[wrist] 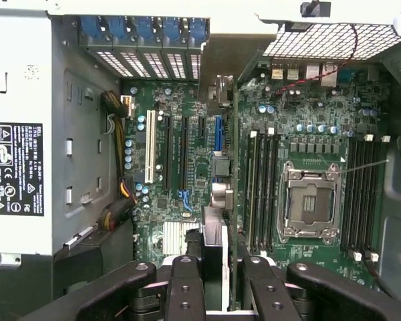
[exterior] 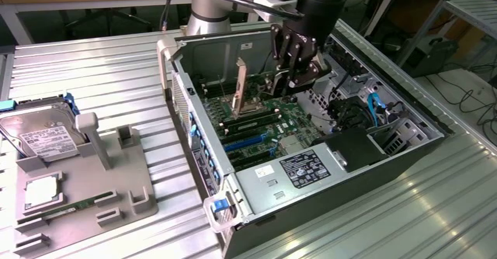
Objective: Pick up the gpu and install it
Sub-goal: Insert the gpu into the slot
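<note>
The open computer case [exterior: 203, 154] lies on its side with the green motherboard [exterior: 283, 119] facing up. My gripper [exterior: 294, 83] hangs inside the case above the board, shut on the gpu [exterior: 242, 80]. The card stands on edge, its pale bracket strip pointing toward the exterior view's left. In the wrist view the gpu [wrist: 230, 59] is seen edge-on as a thin line running away from my gripper [wrist: 220, 284]. It lies between the blue slot [wrist: 218, 134] and the memory slots [wrist: 262, 187], still raised off the board.
The power supply [exterior: 301, 169] with its black label fills the case's near end, and black drive bays [exterior: 353, 145] sit at the exterior view's right. The CPU socket [wrist: 311, 200] lies beside the card. A grey fixture [exterior: 85, 195] outside holds a hard drive [exterior: 43, 134] and a memory stick [exterior: 70, 208].
</note>
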{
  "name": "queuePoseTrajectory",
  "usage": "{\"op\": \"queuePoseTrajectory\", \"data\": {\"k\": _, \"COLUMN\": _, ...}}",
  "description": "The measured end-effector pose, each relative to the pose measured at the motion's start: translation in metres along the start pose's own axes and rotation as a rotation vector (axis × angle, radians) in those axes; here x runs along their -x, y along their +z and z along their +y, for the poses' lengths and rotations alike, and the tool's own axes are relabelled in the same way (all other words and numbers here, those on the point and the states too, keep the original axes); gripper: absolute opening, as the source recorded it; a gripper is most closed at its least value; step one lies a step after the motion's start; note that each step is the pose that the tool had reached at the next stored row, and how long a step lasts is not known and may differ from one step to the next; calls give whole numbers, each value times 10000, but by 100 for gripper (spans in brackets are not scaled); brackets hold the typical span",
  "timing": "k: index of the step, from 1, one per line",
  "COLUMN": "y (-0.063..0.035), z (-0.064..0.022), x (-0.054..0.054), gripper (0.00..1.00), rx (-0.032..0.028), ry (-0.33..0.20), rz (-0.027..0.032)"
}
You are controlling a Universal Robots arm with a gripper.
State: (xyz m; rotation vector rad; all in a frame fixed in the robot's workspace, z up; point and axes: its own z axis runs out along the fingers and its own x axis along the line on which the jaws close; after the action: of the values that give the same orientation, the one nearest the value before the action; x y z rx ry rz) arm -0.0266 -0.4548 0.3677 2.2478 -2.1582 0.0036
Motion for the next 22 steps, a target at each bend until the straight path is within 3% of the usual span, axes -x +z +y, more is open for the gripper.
{"op": "queuePoseTrajectory", "data": {"k": 22, "y": 83, "z": 21, "x": -13, "gripper": 27, "rx": 0, "ry": 0, "rz": 1}}
